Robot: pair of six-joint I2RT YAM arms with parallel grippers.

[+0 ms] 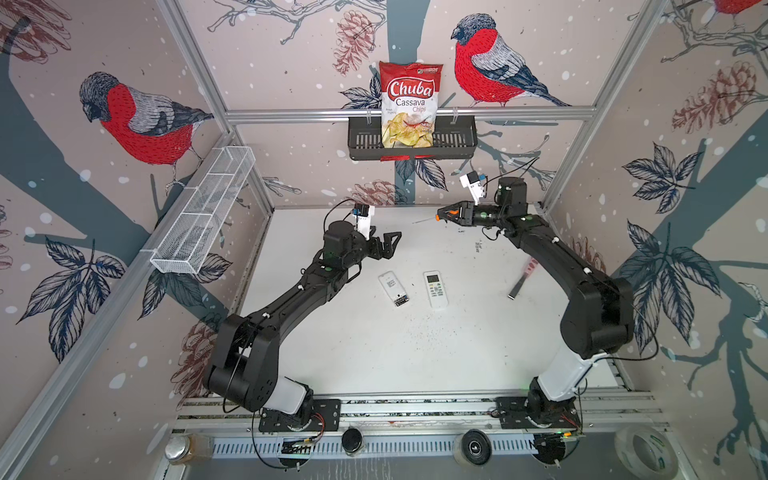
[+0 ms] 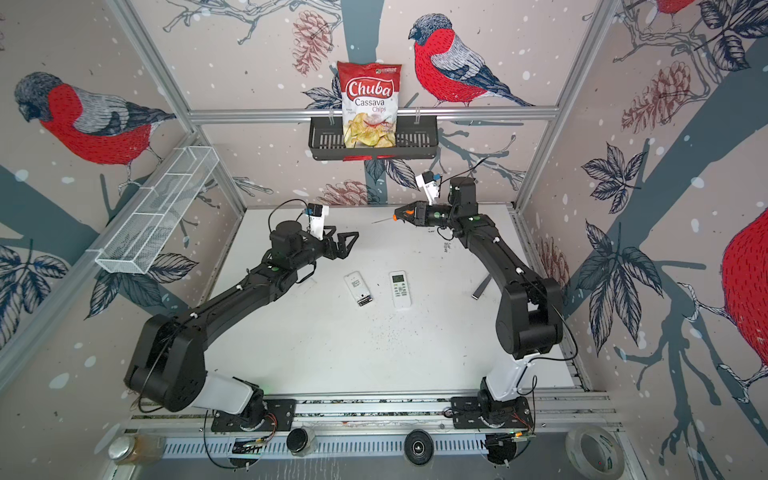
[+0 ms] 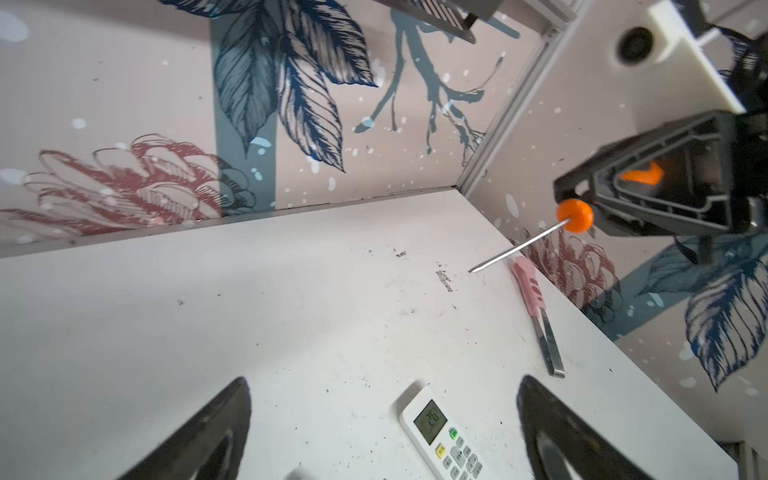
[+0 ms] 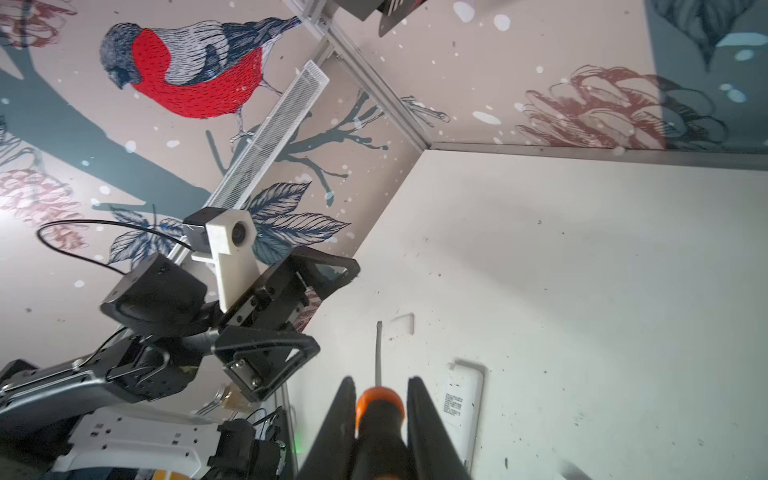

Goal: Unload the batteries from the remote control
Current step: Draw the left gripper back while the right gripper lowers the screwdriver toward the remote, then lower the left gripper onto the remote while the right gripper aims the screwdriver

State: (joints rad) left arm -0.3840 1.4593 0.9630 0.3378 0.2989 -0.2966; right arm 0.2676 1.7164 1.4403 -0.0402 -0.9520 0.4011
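We are holding our left gripper [image 1: 392,243] wide open above the counter [image 1: 374,353], while our right gripper [image 1: 444,215] is clamping the orange-handled screwdriver [image 4: 380,406].

Cells: the small black batteries [image 1: 401,300] are seen in both top views only as a dark speck at the open end of the white face-down remote control [image 1: 393,289], just beside the white display remote control [image 1: 435,289]; their number cannot be told.
Display remote: its keypad end is cut off in the left wrist view.
Driver: the handle of the orange-handled screwdriver [image 4: 380,407] is mostly covered by the right gripper [image 4: 382,380].
Flat tool: the pink-handled metal tool [image 1: 522,277], well apart from the display remote, is sharp in the left wrist view.
Left fingers: those of the left gripper [image 3: 384,381] are blurred and cut off.
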